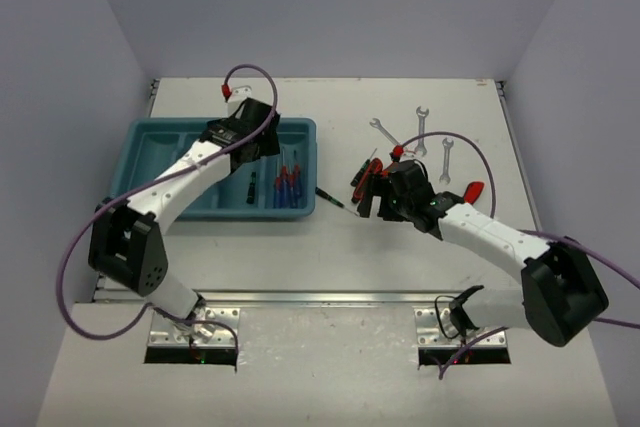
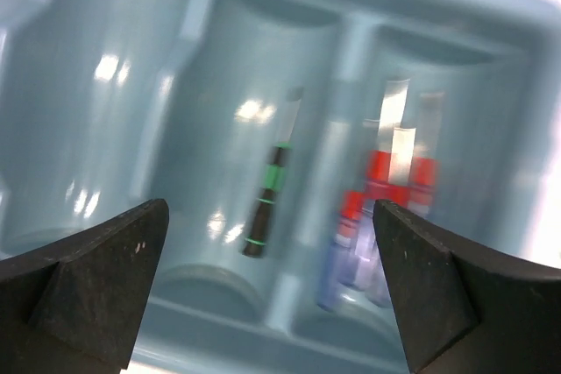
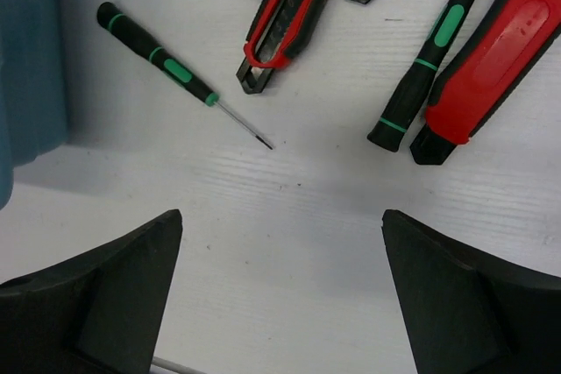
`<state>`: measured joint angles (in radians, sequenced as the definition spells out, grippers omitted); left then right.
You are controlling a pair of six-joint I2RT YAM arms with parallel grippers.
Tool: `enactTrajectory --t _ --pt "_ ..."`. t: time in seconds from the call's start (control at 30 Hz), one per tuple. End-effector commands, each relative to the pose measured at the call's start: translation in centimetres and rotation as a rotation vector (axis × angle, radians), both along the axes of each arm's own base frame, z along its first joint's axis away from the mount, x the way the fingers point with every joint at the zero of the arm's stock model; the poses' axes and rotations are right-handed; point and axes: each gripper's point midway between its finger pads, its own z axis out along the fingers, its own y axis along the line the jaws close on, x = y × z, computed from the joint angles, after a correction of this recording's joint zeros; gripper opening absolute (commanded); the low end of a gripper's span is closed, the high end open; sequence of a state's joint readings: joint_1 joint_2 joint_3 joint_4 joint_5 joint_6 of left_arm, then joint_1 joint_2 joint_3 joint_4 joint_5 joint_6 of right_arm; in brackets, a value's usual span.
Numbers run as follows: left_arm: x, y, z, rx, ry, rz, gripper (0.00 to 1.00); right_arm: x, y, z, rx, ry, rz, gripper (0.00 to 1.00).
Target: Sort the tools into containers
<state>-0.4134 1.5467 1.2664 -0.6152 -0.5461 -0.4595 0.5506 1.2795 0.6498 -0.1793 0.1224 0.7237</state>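
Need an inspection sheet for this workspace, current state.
surface: white table, tools loose on its right half.
job's things: tray holds one black-and-green screwdriver and blue/red screwdrivers in adjacent compartments; wrenches, utility knives, loose screwdrivers on table.
clutter: nothing seen.
grippers: left gripper open, empty, over tray; right gripper open, empty, over table.
cables: purple cables loop along both arms.
surroundings: plain walls, nothing else seen.

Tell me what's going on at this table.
A robot is sorting tools into a blue tray. The left hand hangs open over it, where one black-and-green screwdriver and several blue-and-red screwdrivers lie in separate compartments. The right hand, open and empty, hovers near a loose black-and-green screwdriver on the table; three wrenches wait unsorted.
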Motion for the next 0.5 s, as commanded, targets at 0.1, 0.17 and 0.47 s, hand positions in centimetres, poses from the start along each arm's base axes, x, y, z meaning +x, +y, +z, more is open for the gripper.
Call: enactTrajectory --t 0.1,0.17,0.47 --pt "-7.5 -6.7 8.3 -0.235 -0.232 -0.252 1.0 5.2 -1.9 -0.1 -0.177 0.045 -0.185 0.68" --pt "-9.4 -6.0 9.6 -0.281 -0.271 -0.279 1.0 5.9 -2.0 -0.8 -0.18 0.07 -0.207 0.6" --pt "-14.3 -0.9 13.3 -0.259 -0.381 -0.263 1.0 6.7 -3.3 -3.4 -0.207 0.134 -0.279 0.55"
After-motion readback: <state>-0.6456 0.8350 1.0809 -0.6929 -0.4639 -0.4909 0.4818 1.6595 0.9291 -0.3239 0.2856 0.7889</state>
